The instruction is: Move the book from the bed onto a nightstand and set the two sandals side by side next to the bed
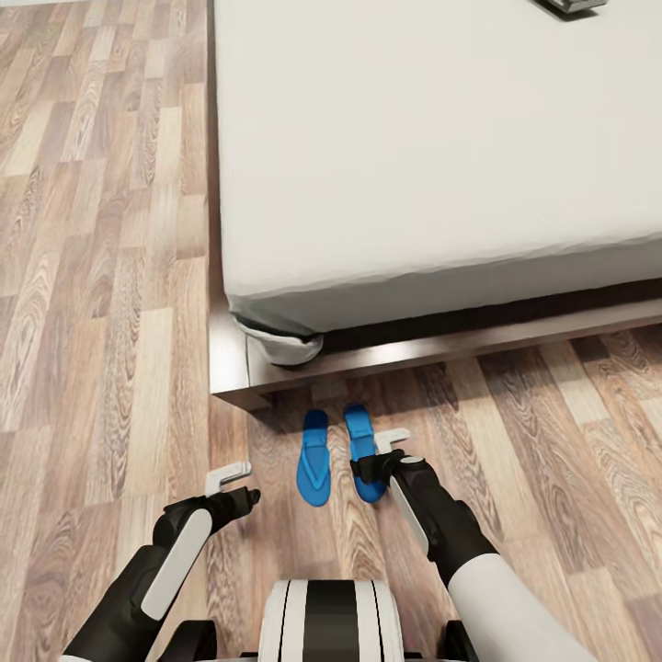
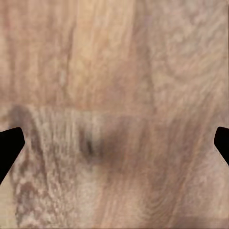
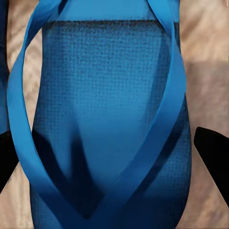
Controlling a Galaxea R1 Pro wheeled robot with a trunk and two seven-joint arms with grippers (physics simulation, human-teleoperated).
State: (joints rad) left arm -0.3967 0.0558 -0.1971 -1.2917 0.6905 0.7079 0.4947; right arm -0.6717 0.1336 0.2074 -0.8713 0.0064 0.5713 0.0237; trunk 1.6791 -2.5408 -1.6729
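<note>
So I've got both blue sandals on the plank floor [image 1: 110, 276] right by the bed's [image 1: 414, 184] wooden frame corner, lying side by side, close but not touching. The left sandal [image 1: 313, 458] sits clear; the right sandal [image 1: 361, 448] is partly under my right gripper [image 1: 393, 439], and the right wrist view has its sole and straps between the fingertips [image 3: 212, 152], jaws spread wide, not pinching. The left gripper [image 1: 227, 478] hangs over bare floor, also spread. The book [image 1: 570, 5] is just a dark edge at the far side of the mattress.
</note>
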